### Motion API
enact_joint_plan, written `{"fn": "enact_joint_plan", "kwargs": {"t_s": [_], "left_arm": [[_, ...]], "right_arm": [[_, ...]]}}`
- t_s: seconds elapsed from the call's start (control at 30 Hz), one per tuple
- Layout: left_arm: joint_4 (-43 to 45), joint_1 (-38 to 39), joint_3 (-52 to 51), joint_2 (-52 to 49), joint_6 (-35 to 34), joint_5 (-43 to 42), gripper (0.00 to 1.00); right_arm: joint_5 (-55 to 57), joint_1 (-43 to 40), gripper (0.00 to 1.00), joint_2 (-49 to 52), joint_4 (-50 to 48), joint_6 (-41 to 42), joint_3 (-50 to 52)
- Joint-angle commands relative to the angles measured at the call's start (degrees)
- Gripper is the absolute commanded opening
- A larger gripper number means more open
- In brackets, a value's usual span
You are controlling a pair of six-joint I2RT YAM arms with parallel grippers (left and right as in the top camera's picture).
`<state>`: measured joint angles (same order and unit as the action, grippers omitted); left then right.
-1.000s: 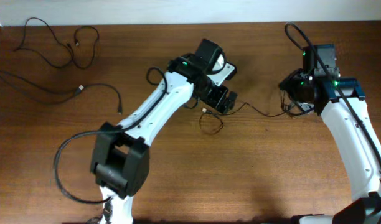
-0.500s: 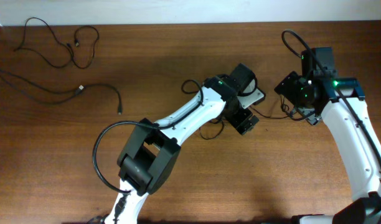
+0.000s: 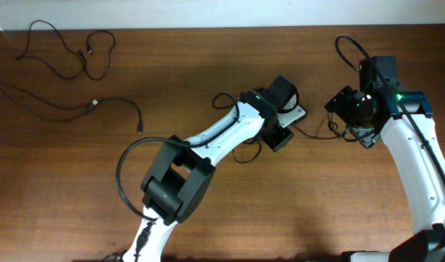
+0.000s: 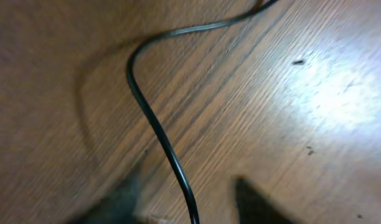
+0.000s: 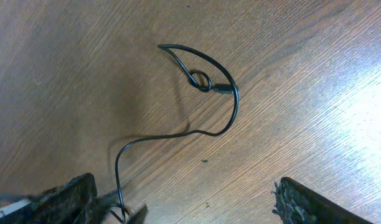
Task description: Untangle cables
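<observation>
Your left gripper (image 4: 189, 202) had swung rightward past the middle of the table (image 3: 230, 225) and was narrowing, fingers either side of the cord (image 4: 154, 124) but not yet pinching it. Your right gripper (image 5: 184, 202) had spread wide and held nothing, with the cord's knotted loop (image 5: 202, 81) lying free beyond it. The pull probably passed to your left arm. The other cables (image 3: 70, 65) lay loose at the far left corner.
</observation>
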<state>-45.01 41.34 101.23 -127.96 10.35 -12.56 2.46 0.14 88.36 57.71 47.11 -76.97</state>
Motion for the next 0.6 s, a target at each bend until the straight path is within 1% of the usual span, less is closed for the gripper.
{"fn": "enact_joint_plan", "kwargs": {"t_s": [0.0,0.03,0.1,0.13,0.2,0.27,0.3,0.37,0.43,0.47,0.5,0.57], "left_arm": [[1.2,-0.2,-0.1,-1.6,0.4,0.4,0.19],[1.3,-0.2,0.3,-1.6,0.5,0.4,0.0],[-0.3,-0.2,2.2,-1.3,-0.8,0.3,0.0],[-2.4,-0.2,4.3,-0.9,-2.0,0.2,0.0],[-6.2,-0.2,7.5,0.7,-2.1,-0.8,0.0],[-10.5,-0.2,10.8,4.0,-2.1,-1.6,0.0],[-13.3,-0.2,12.7,7.7,-2.1,-1.6,0.0],[-14.3,-0.2,13.0,13.6,-2.4,-1.6,0.0],[-14.2,-0.6,13.0,18.4,-5.6,-1.6,0.0],[-14.2,-1.9,13.0,22.5,-9.2,-1.6,0.0],[-14.2,-2.6,13.0,24.1,-10.6,-1.6,0.0],[-14.2,-6.4,13.0,29.4,-14.5,-1.6,0.0]], "right_arm": [[-0.3,-0.2,0.92,0.2,0.2,-0.4,-0.1],[-0.3,-0.2,0.92,0.2,0.2,-0.4,-0.1],[-0.3,-0.2,0.91,0.2,0.1,-0.4,-0.1],[-0.3,-0.2,0.91,0.2,0.0,-0.4,-0.1],[-0.3,-0.2,0.91,0.2,0.0,-0.4,-0.1],[-0.3,-0.2,0.91,0.2,0.0,-0.4,-0.1],[-0.3,-0.2,0.91,0.2,0.0,-0.4,-0.1],[-0.3,-0.2,0.91,0.2,0.0,-0.4,-0.1],[-0.3,-0.2,0.91,0.2,0.0,-0.4,-0.1],[-0.3,-0.2,0.91,0.2,0.0,-0.4,-0.1],[-0.3,-0.2,0.91,0.2,0.0,-0.4,-0.1],[-0.3,-0.2,0.91,0.2,0.0,-0.4,-0.1]]}}
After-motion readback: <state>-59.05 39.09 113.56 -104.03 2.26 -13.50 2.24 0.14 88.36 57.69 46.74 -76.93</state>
